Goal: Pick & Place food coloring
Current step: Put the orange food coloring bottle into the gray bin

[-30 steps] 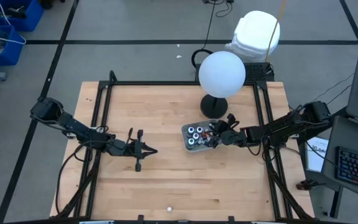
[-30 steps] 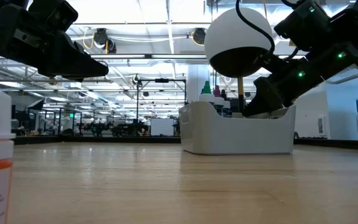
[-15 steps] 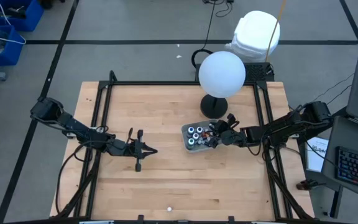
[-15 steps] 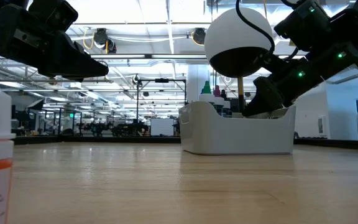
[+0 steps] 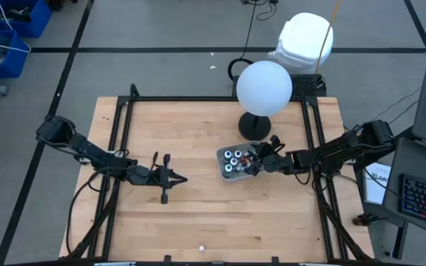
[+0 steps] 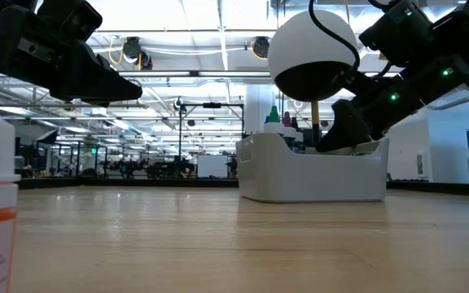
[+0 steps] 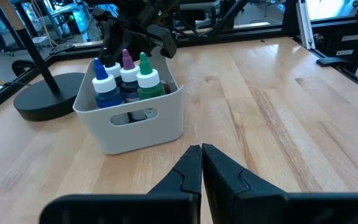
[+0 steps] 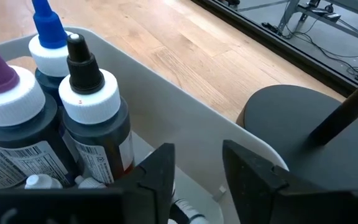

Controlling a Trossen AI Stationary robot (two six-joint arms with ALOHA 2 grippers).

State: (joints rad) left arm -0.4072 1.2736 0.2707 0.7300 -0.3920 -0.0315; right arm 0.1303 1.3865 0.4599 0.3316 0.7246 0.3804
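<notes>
Our right gripper (image 8: 194, 168) hangs over the near end of the white bin (image 5: 237, 160), fingers now parted with nothing between them, where a second ago they sat closer together. We judge a bottle has just been let go here. Just ahead of the fingers, inside the bin, stand the food coloring bottles (image 8: 92, 118), black-, blue- and purple-tipped. Far across the table, our left gripper (image 7: 201, 167) waits pressed closed.

White bin (image 5: 223, 167) on wooden surface (image 5: 198, 207), just in front of black lamp base (image 5: 254, 125); white globe (image 5: 264, 88) above. Small white bit (image 5: 202, 249) near front edge.
</notes>
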